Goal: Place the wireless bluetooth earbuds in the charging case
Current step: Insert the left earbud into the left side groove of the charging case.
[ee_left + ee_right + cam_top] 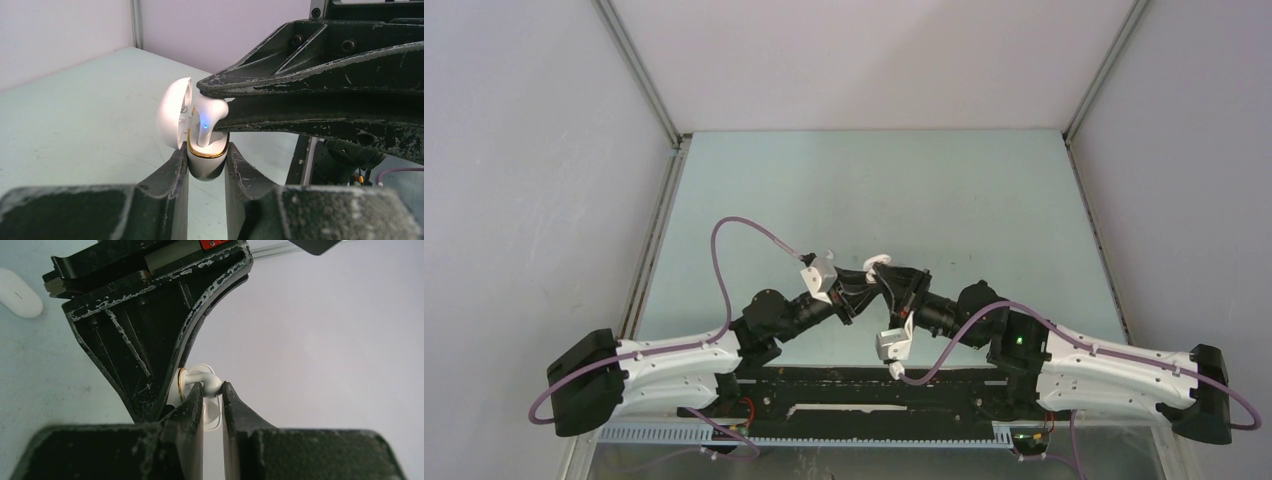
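1. Two arms meet at the middle of the overhead view, above the table [984,200].
2. At the bottom centre of its own wrist view, the left gripper [206,156] is clamped on the lower shell of the charging case [207,169]. The lid [172,114] stands hinged open to the left.
3. Reaching in from the right of that view, the right gripper [212,390] pinches one white earbud [210,116] by its head. The stem points down into the case's gold-rimmed opening, and a blue light glows on it.
4. The step in hand, as I judge it, is seating this earbud in its socket. It looks partly in, not fully down.
5. The next move calls for a short, straight push along the stem. The right gripper should then let go without dragging the earbud back out, while the left gripper holds the charging case steady.
6. One white pebble-shaped thing [17,299] lies on the table in the upper left of the right wrist view. I cannot tell whether it is another case.
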You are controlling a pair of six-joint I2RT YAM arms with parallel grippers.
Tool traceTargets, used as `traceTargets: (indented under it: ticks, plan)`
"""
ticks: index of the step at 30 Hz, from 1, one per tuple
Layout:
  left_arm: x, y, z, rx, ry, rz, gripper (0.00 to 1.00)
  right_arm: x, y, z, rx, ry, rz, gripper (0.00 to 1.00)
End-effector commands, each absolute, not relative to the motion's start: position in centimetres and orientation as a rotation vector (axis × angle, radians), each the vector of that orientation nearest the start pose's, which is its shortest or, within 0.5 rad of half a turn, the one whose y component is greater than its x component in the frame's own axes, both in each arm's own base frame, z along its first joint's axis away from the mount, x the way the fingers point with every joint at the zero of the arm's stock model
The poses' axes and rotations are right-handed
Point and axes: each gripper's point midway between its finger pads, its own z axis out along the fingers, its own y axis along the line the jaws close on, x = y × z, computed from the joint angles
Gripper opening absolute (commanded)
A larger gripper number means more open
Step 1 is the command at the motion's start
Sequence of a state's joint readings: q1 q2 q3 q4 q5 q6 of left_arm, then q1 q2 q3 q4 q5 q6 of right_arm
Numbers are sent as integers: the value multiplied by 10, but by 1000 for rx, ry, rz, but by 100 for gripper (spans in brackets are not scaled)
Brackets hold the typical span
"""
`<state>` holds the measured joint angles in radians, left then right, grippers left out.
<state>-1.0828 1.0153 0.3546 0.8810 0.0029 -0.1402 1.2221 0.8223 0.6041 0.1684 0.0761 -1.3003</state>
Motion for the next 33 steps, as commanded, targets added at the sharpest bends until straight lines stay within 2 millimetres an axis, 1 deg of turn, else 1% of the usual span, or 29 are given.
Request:
traceTargets:
  ticks: [1,5,6,8,9,11,12,14,16,20,22,25,27,33]
  plan:
    - [165,-316,266,583,1218,-1033,0,161,304,298,-1501,508,-117,0]
    - [168,-313,265,578,1216,-1013,0,161,302,283,-1572,507,-145,1]
    - [167,-314,265,583,1215,-1011,0,160,301,280,-1587,505,-145,3]
    - [167,-315,263,595,1216,-1009,0,156,300,274,-1623,493,-138,15]
    - [166,-316,262,601,1215,-1010,0,153,299,272,-1648,483,-129,17]
    - [166,-317,262,610,1215,-1012,0,149,298,266,-1691,475,-115,19]
    - [165,-318,261,613,1215,-1013,0,149,298,261,-1708,486,-112,18]
    - [165,-318,261,617,1214,-1017,0,153,299,259,-1700,515,-119,14]
    - [165,-318,261,619,1213,-1017,0,158,302,267,-1652,530,-125,10]
    - [163,-318,262,624,1206,-1019,0,164,307,274,-1600,554,-128,5]
    - [163,-318,262,627,1205,-1018,0,165,309,280,-1570,555,-126,0]
    - [163,-318,262,629,1204,-1018,0,167,311,292,-1517,552,-122,0]
    - [163,-318,262,629,1204,-1018,0,168,312,294,-1509,547,-124,0]
    - [163,-316,265,621,1196,-1016,0,168,312,285,-1542,554,-125,0]
